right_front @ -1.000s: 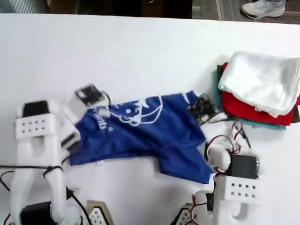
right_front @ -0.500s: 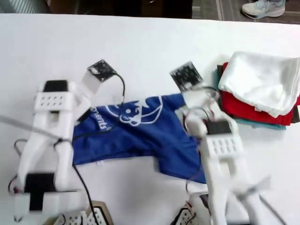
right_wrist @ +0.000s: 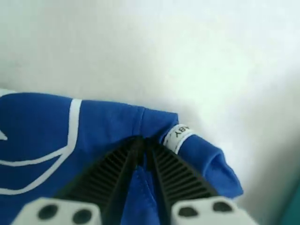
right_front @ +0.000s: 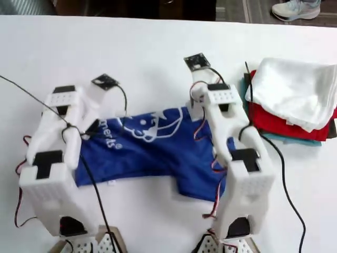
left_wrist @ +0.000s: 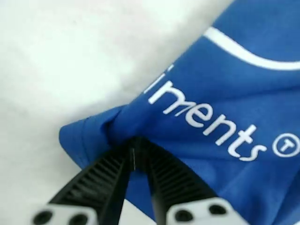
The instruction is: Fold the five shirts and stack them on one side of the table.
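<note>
— Blue fabric shirt with white print [right_front: 158, 147]: where is it lying?
— Crumpled, mid-table on the white table [right_front: 131, 52]. The left gripper [left_wrist: 136, 151] is pinching its edge beside the lettering, and the right gripper [right_wrist: 143, 146] is clamping the edge by the sewn label.
— Folded items?
— The stack of folded shirts [right_front: 295, 100], white topmost over red, is sitting on the right arm's side.

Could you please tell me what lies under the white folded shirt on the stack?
A red shirt lies directly under the white shirt, then a teal shirt, with a dark edge beside them. Their middles are covered, so their folds cannot be seen.
</note>
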`<state>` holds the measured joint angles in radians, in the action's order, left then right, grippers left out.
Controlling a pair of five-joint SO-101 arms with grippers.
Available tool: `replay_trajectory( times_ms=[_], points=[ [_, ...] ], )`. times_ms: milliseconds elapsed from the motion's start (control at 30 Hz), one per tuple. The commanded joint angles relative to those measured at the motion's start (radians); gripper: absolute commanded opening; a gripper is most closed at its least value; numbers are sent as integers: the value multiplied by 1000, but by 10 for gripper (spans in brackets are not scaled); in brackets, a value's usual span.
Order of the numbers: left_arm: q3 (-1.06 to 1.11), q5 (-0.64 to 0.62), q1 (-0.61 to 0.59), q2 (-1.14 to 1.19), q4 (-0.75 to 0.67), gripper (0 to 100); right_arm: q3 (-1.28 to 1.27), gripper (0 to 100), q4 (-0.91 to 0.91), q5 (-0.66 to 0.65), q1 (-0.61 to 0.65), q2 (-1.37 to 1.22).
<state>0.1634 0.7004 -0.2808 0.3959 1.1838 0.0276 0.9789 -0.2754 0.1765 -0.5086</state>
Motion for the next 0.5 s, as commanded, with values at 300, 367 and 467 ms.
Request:
replay_trajectory(
  times_ms=[300, 367, 467],
  points=[
    [-874, -8, -63, 489, 373, 26, 588, 20, 188, 8, -50, -292],
    [-1046, -8, -61, 571, 457, 26, 667, 20, 229, 8, -39, -326],
    [-1290, -8, -60, 660, 594, 26, 778, 20, 351, 9, -22, -344]
  ],
)
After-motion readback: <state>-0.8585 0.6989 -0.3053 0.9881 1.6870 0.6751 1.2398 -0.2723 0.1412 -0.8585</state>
